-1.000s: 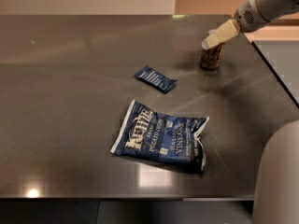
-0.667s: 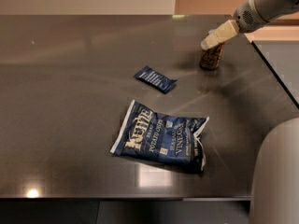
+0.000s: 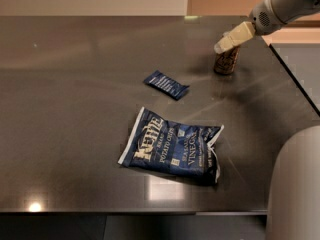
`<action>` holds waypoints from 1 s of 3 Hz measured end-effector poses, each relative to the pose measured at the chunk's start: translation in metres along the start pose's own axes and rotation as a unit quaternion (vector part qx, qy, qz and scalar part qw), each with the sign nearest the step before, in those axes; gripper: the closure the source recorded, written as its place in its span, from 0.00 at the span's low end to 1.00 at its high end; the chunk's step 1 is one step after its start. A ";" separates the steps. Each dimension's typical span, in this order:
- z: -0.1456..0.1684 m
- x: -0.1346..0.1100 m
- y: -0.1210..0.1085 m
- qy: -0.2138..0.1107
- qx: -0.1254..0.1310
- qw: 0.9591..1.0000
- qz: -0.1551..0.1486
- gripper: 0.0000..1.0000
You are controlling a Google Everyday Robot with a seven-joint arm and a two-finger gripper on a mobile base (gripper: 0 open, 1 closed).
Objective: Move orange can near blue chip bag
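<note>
The orange can (image 3: 226, 63) stands upright at the far right of the dark table (image 3: 75, 109). Only its lower part shows, because my gripper (image 3: 223, 46) reaches in from the upper right and covers its top. The blue chip bag (image 3: 172, 146) lies flat near the table's front edge, left of and well in front of the can. Its white lettering faces up.
A small flat dark-blue packet (image 3: 166, 84) lies between the can and the chip bag. The table's right edge (image 3: 295, 79) runs close past the can. A grey rounded part of the robot (image 3: 295, 184) fills the lower right corner.
</note>
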State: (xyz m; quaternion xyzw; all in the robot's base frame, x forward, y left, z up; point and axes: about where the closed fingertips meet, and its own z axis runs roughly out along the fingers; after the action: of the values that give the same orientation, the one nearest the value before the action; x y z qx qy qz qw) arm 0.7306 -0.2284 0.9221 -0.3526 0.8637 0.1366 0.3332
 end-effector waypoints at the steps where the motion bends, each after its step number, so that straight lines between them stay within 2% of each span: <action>1: 0.012 0.010 0.002 0.010 -0.009 1.000 0.000 0.13; 3: 0.027 0.024 0.004 0.021 -0.016 1.000 0.000 0.59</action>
State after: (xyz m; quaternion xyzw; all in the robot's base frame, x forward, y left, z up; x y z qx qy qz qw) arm 0.7282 -0.2253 0.8862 -0.3603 0.8685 0.1427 0.3090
